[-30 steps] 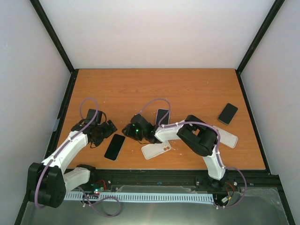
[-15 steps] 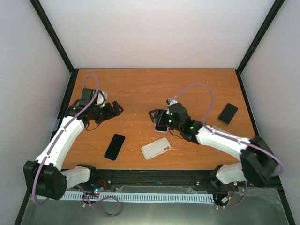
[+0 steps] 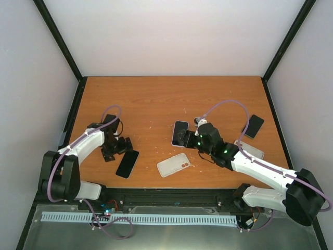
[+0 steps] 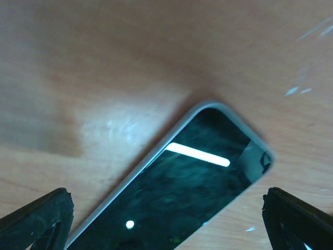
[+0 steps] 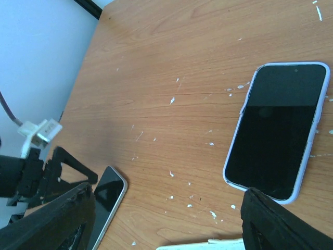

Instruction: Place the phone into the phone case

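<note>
A bare black phone with a grey rim lies screen-up at the near left. My left gripper is open and low over its far end. In the left wrist view the phone lies between the spread fingertips, untouched. An empty white phone case lies at the near centre; its edge shows in the right wrist view. My right gripper is open and empty beside a phone in a lilac case, which also shows in the right wrist view.
Another black phone lies at the far right, and a second white case lies partly under my right arm. The right wrist view shows the bare phone and the left gripper at the left.
My left gripper is still near the bare phone's far end. My right gripper has drawn back off the lilac-cased phone up and to the right.
</note>
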Tool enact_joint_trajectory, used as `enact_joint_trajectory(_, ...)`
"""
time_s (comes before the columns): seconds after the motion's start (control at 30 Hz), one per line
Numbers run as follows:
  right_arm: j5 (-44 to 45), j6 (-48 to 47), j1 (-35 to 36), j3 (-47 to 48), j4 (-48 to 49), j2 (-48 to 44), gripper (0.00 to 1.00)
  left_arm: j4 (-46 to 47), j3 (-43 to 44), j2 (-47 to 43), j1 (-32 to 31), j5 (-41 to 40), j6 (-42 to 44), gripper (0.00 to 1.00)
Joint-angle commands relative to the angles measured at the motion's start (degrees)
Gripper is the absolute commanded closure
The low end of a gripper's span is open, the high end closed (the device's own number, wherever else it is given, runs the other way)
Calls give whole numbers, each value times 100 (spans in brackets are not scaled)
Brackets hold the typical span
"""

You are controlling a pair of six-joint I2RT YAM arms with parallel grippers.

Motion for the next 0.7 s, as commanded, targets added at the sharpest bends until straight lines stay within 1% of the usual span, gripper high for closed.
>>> enact_joint_trajectory(0.0, 156, 27, 7, -27, -103, -117, 25, 31, -309, 0, 10, -7, -332, 1)
enact_joint_trajectory(0.17, 280, 19, 2, -14, 0, -75, 24, 17, -615, -86, 6, 157, -445, 0)
enact_joint_trajectory(0.5, 247, 74, 7, 124, 31, 167, 24, 325, -1124, -666, -87, 1020, -762, 0)
enact_joint_trajectory(0.57, 279, 63, 7, 116, 16, 160, 24, 407, -1128, -742, -247, 1087, -881, 0)
enact_joint_trajectory(0.67, 368, 51, 6, 94, -82, 122, 23, 482, -1009, -702, -706, 1003, -1141, 1)
